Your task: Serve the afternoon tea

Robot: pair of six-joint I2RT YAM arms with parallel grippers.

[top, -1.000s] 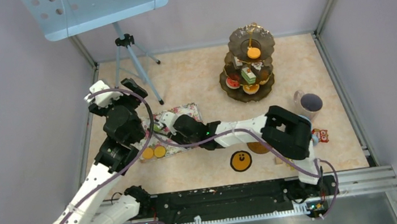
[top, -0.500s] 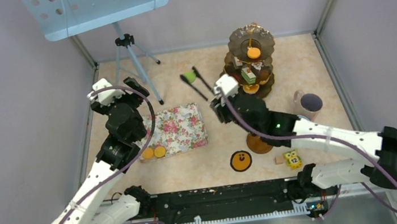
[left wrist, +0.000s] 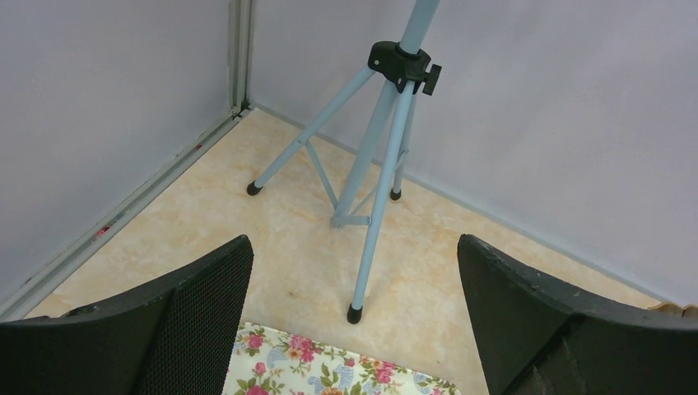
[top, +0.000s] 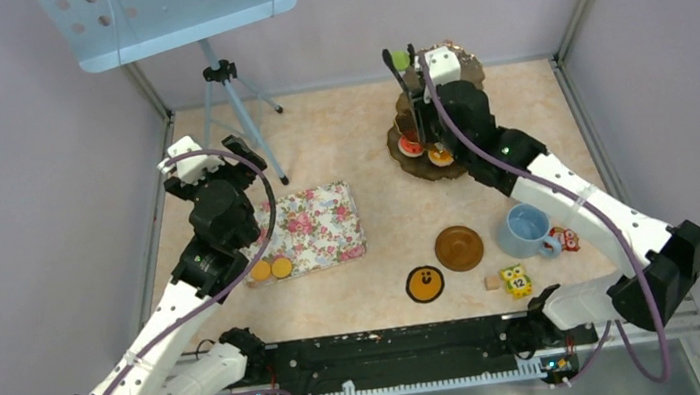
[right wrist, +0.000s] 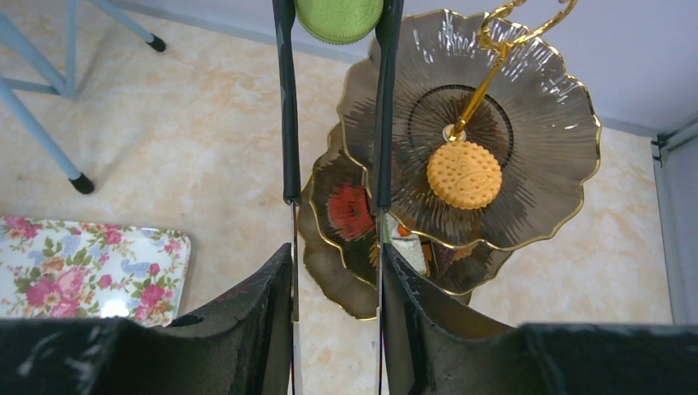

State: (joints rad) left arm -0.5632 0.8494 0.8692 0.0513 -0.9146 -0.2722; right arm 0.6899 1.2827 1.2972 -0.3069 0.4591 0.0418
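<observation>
One green round (right wrist: 338, 18) sits at the far tips of tongs (right wrist: 285, 123) clamped in the right hand (right wrist: 336, 271)

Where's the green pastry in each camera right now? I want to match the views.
Top external: green pastry at top centre, just beyond the stand's left side.
Left wrist: not in it.
Right wrist: at the top edge, pinched between the tongs' tips, left of the stand's top plate.
Shared landmark: the floral tray, seen in all three views.
</observation>
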